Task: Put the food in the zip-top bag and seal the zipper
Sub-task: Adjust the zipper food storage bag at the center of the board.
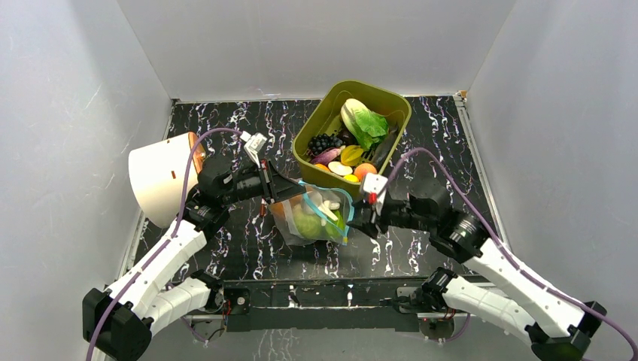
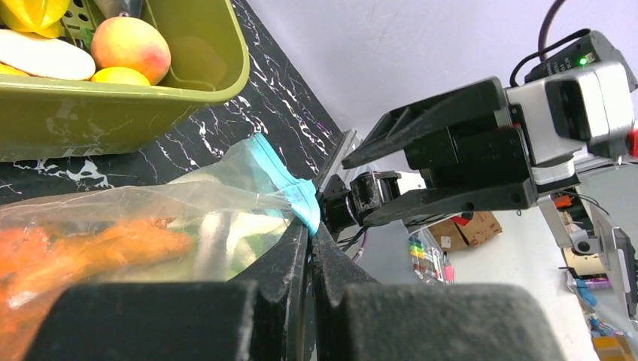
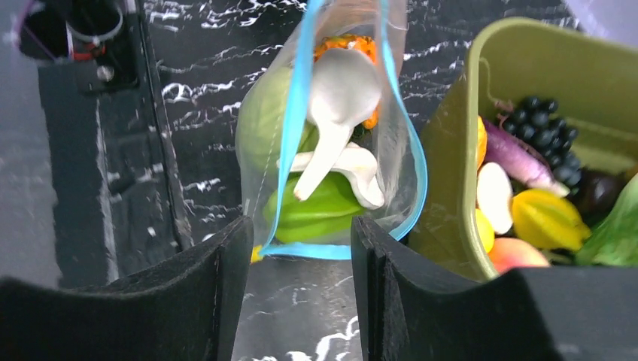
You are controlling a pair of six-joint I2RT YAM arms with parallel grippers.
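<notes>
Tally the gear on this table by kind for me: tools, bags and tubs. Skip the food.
Tools: 0
Bags: 1 (zip-top bag)
Tubs: 1 (olive-green tub)
Total: 2

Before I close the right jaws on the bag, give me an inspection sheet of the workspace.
Surface: black marbled table.
Job's things: zip-top bag holds toy food; zipper mouth open.
Clutter: olive-green tub, stocked; white cone at left.
Grippers: left gripper shut on the zipper; right gripper jaws open, just short of the bag's open end.
Cables: purple cable along each arm, off the bag.
Surroundings: white walls.
</notes>
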